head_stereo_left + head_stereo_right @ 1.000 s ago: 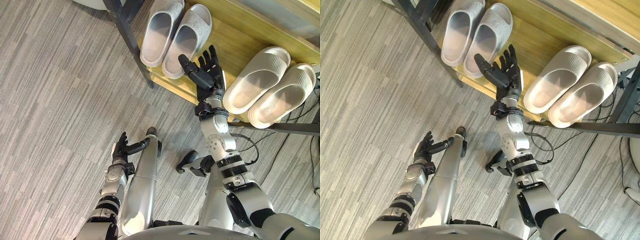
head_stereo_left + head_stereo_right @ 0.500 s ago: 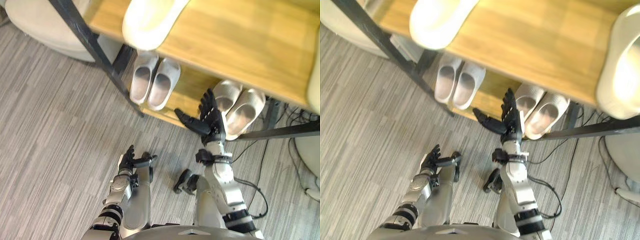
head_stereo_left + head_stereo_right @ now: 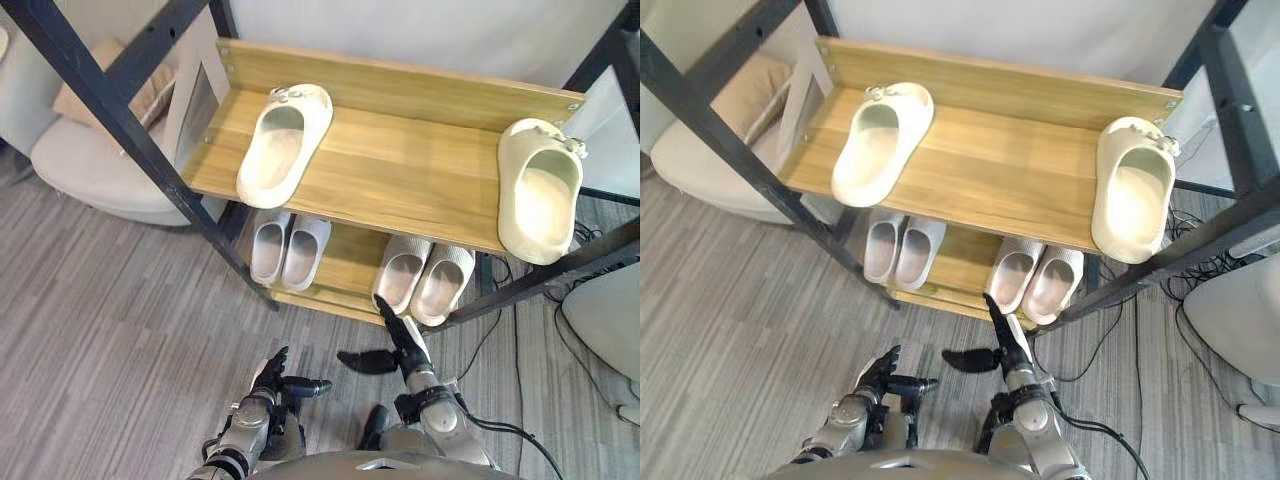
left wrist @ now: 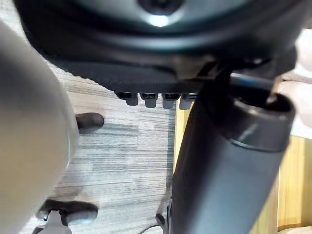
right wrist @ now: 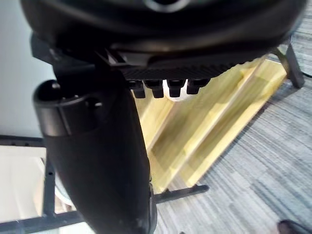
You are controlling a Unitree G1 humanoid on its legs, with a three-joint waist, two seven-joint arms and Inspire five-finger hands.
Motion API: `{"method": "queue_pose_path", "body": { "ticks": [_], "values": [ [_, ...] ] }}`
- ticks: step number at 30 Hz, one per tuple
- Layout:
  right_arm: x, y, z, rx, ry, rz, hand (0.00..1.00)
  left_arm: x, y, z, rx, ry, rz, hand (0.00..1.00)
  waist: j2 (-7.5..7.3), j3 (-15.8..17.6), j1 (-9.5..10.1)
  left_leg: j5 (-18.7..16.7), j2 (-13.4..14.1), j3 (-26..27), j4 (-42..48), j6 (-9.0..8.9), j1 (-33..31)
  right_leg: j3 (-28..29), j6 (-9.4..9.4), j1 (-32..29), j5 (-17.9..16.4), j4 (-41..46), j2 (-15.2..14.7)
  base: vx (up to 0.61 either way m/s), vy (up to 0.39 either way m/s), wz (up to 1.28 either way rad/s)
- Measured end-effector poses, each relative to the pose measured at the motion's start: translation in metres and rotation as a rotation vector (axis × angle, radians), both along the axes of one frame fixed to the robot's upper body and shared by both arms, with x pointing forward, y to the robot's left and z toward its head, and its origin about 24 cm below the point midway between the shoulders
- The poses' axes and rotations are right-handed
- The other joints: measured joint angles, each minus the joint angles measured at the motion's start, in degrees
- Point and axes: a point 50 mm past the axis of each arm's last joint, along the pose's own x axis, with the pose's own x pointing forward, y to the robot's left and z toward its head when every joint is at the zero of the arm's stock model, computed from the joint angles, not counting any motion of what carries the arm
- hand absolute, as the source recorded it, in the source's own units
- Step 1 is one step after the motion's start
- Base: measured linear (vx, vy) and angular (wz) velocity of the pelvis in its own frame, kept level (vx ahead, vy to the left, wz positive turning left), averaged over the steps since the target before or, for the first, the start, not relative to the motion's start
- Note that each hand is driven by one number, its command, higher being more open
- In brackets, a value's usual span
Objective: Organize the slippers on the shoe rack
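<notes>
Slippers (image 3: pixel 283 143) lie front-to-back, toes rearward; left hand (image 3: pixel 270 378) and right hand (image 3: pixel 404 348) splayed, empty.

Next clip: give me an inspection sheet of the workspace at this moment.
Surface: wooden shoe rack, two shelves, dark frame.
Job's things: upper shelf holds the left cream slipper and the right cream slipper, far apart, the right one's heel over the front edge; lower shelf holds the left grey pair and the right grey pair.
Clutter: nothing seen.
Robot hands: left robot hand and right robot hand open, empty, low before the rack.
Cables: dark cables on the floor by the rack's right end.
Surroundings: grey carpet; beige seat left of the rack.
</notes>
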Motion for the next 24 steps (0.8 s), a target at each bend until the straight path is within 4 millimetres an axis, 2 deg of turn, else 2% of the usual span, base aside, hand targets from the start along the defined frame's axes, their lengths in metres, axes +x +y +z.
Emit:
{"method": "queue_pose_path", "body": {
  "ticks": [5,9,14,17,20,21,24],
  "values": [
    [-0.018,-0.009,-0.023,-0.056,0.124,0.013,1.0,-0.007,0.002,-0.003,0.025,0.018,-0.044,1.0,0.5,-0.8,-0.19,1.0,-0.3,0.4,-2.1,0.78,3.7,1.1,-0.13,3.1,2.6,-3.3,0.5,-0.12,0.034,-0.11],
    [-0.028,-0.015,-0.034,-0.079,0.195,0.004,1.0,-0.009,0.0,-0.003,0.038,0.023,-0.1,1.0,0.64,-0.9,-0.43,1.9,-0.4,0.7,-4.0,0.38,5.6,1.5,-0.34,4.6,4.1,-5.1,0.9,-0.09,0.022,-0.08],
    [-0.028,-0.024,-0.042,-0.088,0.238,-0.059,1.0,-0.01,-0.005,-0.003,0.053,0.024,-0.177,1.0,0.83,-1.6,-1.2,2.1,-0.5,1.0,-5.1,0.18,7.0,2.7,-0.22,5.7,5.4,-7.0,1.3,-0.04,0.012,-0.12],
    [-0.029,-0.034,-0.047,-0.104,0.269,-0.13,1.0,-0.01,-0.017,0.001,0.053,-0.014,-0.29,1.0,0.97,-1.7,-1.59,2.1,-0.6,0.9,-5.6,0.18,7.3,2.7,-0.31,6.1,5.5,-7.8,1.4,0.0,0.0,0.0],
    [-0.032,-0.046,-0.051,-0.092,0.303,-0.216,1.0,-0.005,-0.038,0.011,0.01,-0.083,-0.413,1.0,1.12,-1.8,-1.63,2.3,-0.7,0.6,-6.1,0.5,7.6,2.4,-0.24,6.6,5.5,-8.2,1.5,0.07,0.001,0.05],
    [-0.034,-0.051,-0.053,-0.083,0.319,-0.259,1.0,-0.002,-0.053,0.02,-0.022,-0.135,-0.504,1.0,1.23,-1.9,-1.71,2.7,-1.0,0.3,-6.8,1.02,8.4,2.1,-0.26,7.3,5.3,-8.3,1.6,0.09,0.002,0.09],
    [-0.037,-0.058,-0.055,-0.08,0.336,-0.296,1.0,0.004,-0.079,0.042,-0.096,-0.247,-0.641,1.0,1.47,-2.2,-1.9,2.8,-1.3,-0.3,-7.5,1.13,9.3,1.3,-0.01,8.2,4.7,-8.4,1.7,0.09,-0.014,0.13]
  ]
}}
